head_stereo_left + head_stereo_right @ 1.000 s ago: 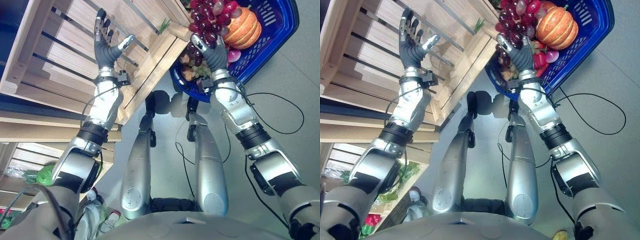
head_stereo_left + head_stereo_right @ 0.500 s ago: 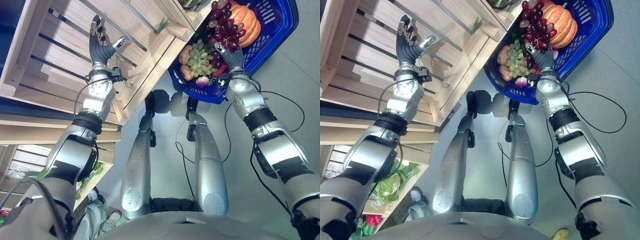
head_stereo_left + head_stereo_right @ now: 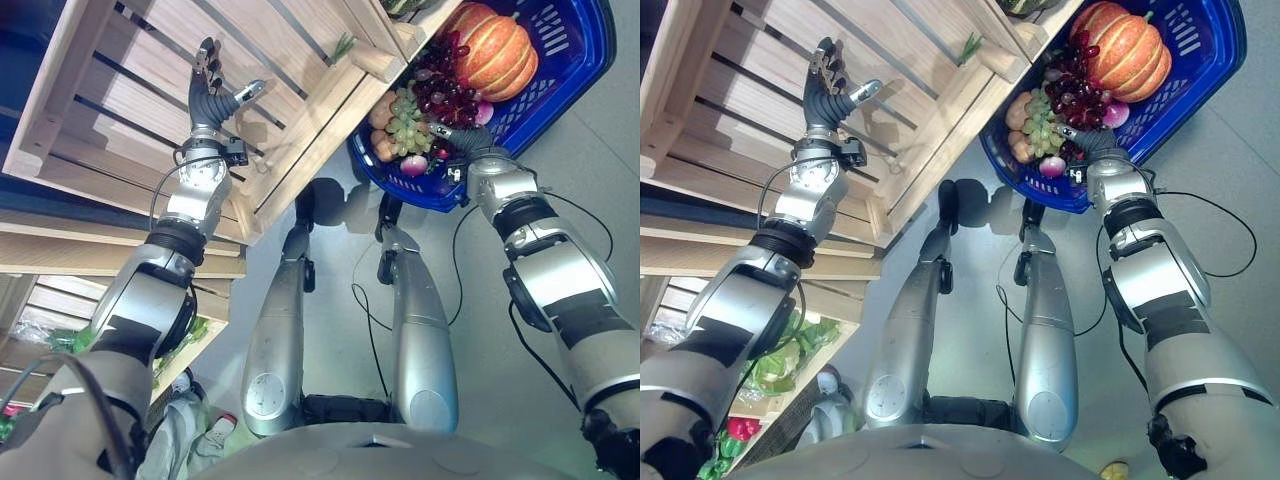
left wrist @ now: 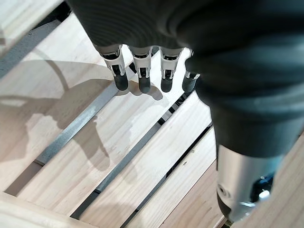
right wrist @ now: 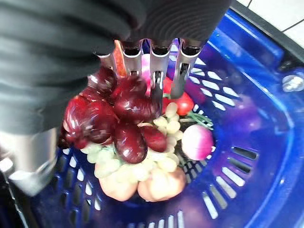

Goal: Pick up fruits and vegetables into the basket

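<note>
My right hand [image 3: 462, 140] is over the blue basket [image 3: 572, 70], opening to let go of a bunch of red grapes [image 5: 118, 121]. The bunch [image 3: 450, 97] lies among the basket's contents: an orange pumpkin [image 3: 497, 50], green grapes [image 3: 405, 122], a pink radish [image 5: 195, 141] and a peach-coloured fruit [image 5: 159, 183]. My left hand [image 3: 210, 98] is raised, open and holding nothing, against the slats of a wooden crate [image 3: 300, 60]; its fingers [image 4: 141, 71] are straight and close to the wood.
The crate's corner [image 3: 385, 62] reaches the basket's left rim, with a small green sprig [image 3: 343, 45] on its edge. Lower wooden shelves at the lower left hold leafy greens [image 3: 780, 362] and a red vegetable [image 3: 740, 428]. Grey floor lies right of the basket.
My right hand has carried the red grapes to the right and down into the basket, over the green grapes. My left hand stays up at the crate slats.
</note>
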Robot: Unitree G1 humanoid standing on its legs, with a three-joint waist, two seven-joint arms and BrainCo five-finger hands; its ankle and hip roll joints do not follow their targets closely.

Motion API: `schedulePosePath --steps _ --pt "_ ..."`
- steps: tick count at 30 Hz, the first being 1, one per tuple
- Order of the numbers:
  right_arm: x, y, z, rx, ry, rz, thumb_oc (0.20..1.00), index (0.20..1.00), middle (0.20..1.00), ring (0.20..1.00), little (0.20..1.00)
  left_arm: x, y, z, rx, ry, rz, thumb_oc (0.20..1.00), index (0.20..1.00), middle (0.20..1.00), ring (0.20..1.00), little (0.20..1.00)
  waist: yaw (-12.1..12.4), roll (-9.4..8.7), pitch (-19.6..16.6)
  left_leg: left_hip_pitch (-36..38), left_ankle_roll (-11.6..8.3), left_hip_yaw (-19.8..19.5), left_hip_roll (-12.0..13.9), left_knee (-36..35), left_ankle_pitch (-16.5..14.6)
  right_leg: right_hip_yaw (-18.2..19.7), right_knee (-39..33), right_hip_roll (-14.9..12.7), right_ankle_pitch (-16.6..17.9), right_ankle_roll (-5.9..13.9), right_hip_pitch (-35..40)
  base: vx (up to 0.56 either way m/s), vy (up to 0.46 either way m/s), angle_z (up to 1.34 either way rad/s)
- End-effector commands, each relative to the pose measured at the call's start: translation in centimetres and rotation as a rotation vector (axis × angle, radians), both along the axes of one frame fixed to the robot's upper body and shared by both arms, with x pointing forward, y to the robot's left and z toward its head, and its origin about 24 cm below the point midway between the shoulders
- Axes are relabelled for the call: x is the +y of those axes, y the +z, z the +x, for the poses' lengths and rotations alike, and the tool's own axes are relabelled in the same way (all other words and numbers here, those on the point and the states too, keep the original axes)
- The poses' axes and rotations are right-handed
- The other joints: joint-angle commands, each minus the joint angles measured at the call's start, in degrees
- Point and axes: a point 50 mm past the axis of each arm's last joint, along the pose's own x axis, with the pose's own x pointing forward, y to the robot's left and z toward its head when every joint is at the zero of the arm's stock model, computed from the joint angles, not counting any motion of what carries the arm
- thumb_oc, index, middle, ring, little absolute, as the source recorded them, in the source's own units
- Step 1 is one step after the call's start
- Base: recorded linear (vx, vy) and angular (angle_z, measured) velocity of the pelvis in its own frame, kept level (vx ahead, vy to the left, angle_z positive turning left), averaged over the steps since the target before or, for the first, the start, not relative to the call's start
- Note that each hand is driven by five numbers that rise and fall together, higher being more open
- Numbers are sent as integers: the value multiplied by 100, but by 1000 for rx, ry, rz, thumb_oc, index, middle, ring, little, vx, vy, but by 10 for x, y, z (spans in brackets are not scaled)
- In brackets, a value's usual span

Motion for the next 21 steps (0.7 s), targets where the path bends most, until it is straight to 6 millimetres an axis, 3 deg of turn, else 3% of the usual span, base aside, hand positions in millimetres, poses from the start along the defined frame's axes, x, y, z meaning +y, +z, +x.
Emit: schedulePosePath --steps 1,8,13,19,21 --pt "-2 8 2 -7 -4 -48 1000 1000 1000 1000 1000 5 7 1 -37 28 -30 1000 1000 1000 1000 1000 37 80 -250 -218 12 193 -270 768 -690 -72 -322 169 91 520 208 0 0 0" --pt "-1 9 2 -9 -9 -66 1000 1000 1000 1000 1000 4 9 1 -44 37 -31 1000 1000 1000 1000 1000 16 73 -250 -194 33 164 -289 754 -709 -13 -331 221 99 513 199 0 0 0" --pt "-1 3 0 -10 -17 -111 1000 1000 1000 1000 1000 7 -1 0 -6 50 -16 1000 1000 1000 1000 1000 -18 52 -250 -26 67 98 -323 743 -765 95 -364 286 91 499 323 -7 4 -1" --pt "-10 -20 -10 -3 -40 -171 1000 1000 1000 1000 1000 23 -39 -9 117 78 9 1000 1000 1000 1000 1000 -34 -29 -250 805 54 98 -295 352 -730 141 -754 261 181 571 1088 -13 37 -3" --pt "-20 -42 -21 28 -59 -183 1000 1000 1000 1000 1000 32 -69 -19 210 73 35 1000 1000 1000 1000 1000 -38 -102 -250 1371 39 87 -280 92 -693 151 -1101 200 292 623 1682 24 1 -10"
